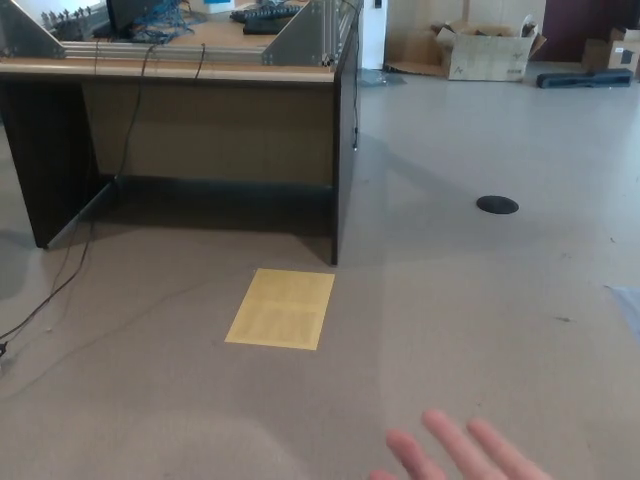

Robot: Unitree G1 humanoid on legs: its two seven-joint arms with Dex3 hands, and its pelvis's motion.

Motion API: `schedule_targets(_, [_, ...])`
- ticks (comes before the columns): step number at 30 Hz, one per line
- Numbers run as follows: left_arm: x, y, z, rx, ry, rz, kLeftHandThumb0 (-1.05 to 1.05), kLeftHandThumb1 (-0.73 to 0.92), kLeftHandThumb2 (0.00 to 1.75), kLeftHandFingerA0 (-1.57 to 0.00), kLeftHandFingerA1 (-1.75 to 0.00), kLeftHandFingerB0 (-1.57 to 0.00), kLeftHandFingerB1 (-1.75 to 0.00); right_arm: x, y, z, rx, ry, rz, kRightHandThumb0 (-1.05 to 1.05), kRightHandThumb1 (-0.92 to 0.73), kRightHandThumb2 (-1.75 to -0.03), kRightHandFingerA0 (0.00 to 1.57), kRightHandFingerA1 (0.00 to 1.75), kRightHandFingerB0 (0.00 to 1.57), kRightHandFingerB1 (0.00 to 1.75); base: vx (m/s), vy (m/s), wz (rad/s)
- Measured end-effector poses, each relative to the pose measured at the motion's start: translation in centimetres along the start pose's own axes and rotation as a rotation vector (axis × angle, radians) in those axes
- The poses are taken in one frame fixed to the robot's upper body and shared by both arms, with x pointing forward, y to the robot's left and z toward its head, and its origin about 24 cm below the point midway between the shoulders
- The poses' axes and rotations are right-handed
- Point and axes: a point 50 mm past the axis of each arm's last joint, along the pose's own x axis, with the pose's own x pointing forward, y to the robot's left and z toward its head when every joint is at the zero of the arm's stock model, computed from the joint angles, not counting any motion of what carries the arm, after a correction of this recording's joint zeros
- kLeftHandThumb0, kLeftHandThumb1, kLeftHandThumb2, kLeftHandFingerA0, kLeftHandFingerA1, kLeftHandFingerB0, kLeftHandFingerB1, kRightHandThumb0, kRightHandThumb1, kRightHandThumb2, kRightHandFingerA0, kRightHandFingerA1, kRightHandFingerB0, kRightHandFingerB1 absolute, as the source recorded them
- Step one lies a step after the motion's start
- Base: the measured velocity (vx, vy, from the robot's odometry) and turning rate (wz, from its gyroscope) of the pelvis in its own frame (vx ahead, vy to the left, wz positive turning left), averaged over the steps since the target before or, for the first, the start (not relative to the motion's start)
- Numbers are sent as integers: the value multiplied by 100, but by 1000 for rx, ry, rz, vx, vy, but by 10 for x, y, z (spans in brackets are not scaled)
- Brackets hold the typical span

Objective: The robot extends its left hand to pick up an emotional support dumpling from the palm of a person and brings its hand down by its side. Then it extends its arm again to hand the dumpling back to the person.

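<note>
In your head view neither of the robot's hands shows, so you cannot tell whether their fingers are apart or together. A person's hand (pixel 460 455) comes in at the bottom edge, right of centre, its fingers spread and blurred. You can see no dumpling on it; the palm lies below the frame. On the floor (pixel 480 300) lies a yellow sheet (pixel 281 308), just in front of the dark desk (pixel 200 120). A black disc (pixel 497 205) sits well off to the right, and cardboard boxes (pixel 490 50) stand far back
</note>
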Motion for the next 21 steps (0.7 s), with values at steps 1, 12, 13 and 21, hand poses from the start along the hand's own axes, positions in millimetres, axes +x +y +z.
schedule_targets(1, [6, -8, 10, 52, -11, -25, -10, 87, 69, -73, -156, -77, -100, 0, 0, 0, 1, 1, 1, -29, -56, -57, 82, 69, 79, 52, 0, 0, 0])
schedule_targets(12, [73, -167, 73, 545, -91, -498, -14, 76, 62, -83, -140, -92, -71, 3, 4, 6, 8, -11, 1, -29, -57, -56, 82, 82, 78, 52, 0, 0, 0])
schedule_targets(13, [75, -178, 71, 568, -87, -532, -15, 72, 64, -84, -142, -95, -71, 3, 4, 6, 8, -11, 1, -29, -56, -57, 83, 77, 77, 51, 0, 0, 0])
schedule_targets(21, [89, -281, 4, 673, -6, -890, -12, 76, 63, -84, -145, -87, -85, 5, 4, 9, 14, -22, -3, -29, -57, -57, 82, 66, 77, 51, 0, 0, 0])
